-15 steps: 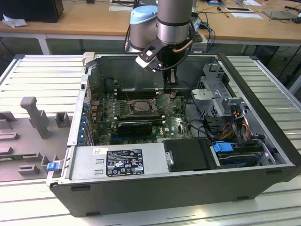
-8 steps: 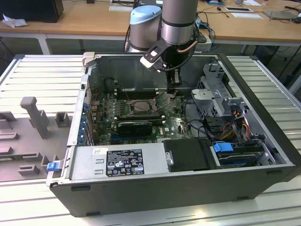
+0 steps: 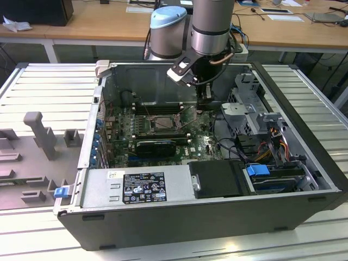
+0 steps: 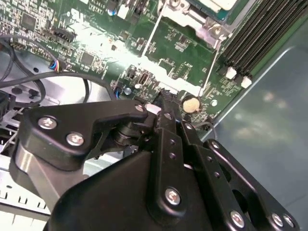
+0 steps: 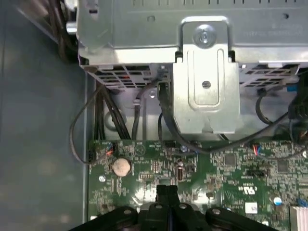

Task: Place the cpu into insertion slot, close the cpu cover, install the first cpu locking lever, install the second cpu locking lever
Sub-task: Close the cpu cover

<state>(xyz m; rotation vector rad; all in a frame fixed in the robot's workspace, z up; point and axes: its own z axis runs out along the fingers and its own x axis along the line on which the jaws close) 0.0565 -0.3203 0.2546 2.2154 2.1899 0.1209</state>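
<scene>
Since the cpu (image 4: 216, 3) looks seated in the insertion slot (image 3: 163, 123) under the cpu cover (image 4: 192, 19), a locking lever (image 4: 153, 36) seems the step in hand. The gripper (image 5: 168, 192), fingers pressed together on nothing, hangs low just beside the insertion slot. The next move calls for catching that thin wire squarely.

In the exterior view the silver cover frame (image 3: 153, 124) lies flat at the middle of the green board (image 3: 202, 145), ringing the pale chip (image 4: 215, 3). Thin wire levers (image 4: 150, 38) jut from its 3 o'clock side.
</scene>
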